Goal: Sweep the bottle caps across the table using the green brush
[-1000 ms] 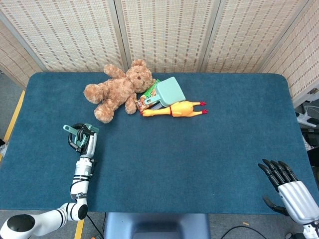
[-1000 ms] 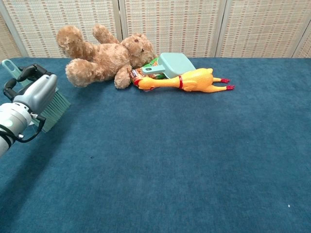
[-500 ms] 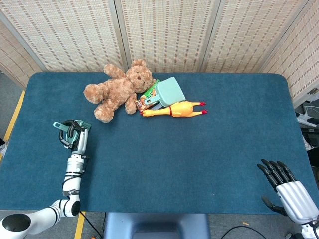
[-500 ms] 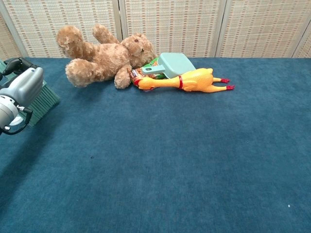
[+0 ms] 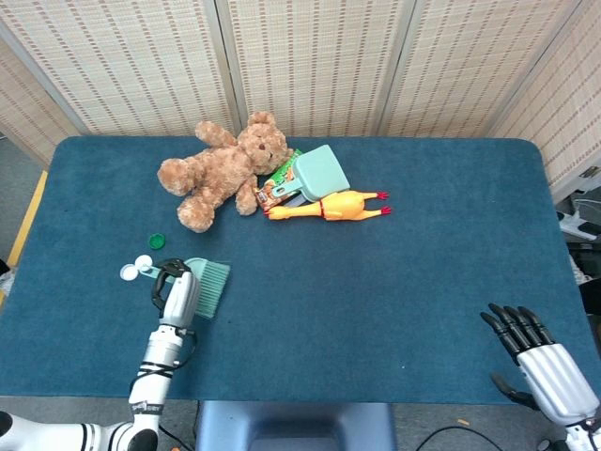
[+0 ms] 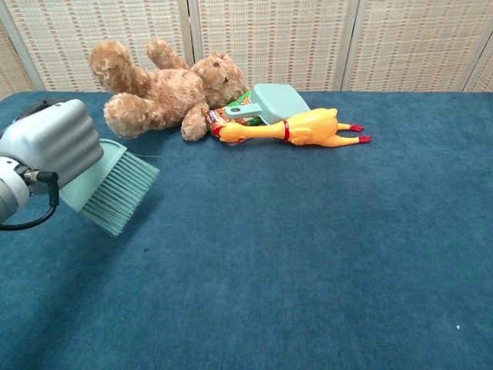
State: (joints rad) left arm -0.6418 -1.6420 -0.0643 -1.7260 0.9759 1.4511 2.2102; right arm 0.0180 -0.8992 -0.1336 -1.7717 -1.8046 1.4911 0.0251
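My left hand holds the green brush by its handle, bristles pointing right and toward the near edge, at the table's near left. Just left of the hand lie two white bottle caps and a green cap a little farther back. The caps do not show in the chest view. My right hand hangs off the near right corner of the table, fingers spread, holding nothing.
A brown teddy bear lies at the back left. Beside it are a teal dustpan, a snack packet and a yellow rubber chicken. The blue table stretches bare to the right.
My left hand has swung the brush right and toward the near edge, and the caps now show to its left. The right hand has barely shifted.
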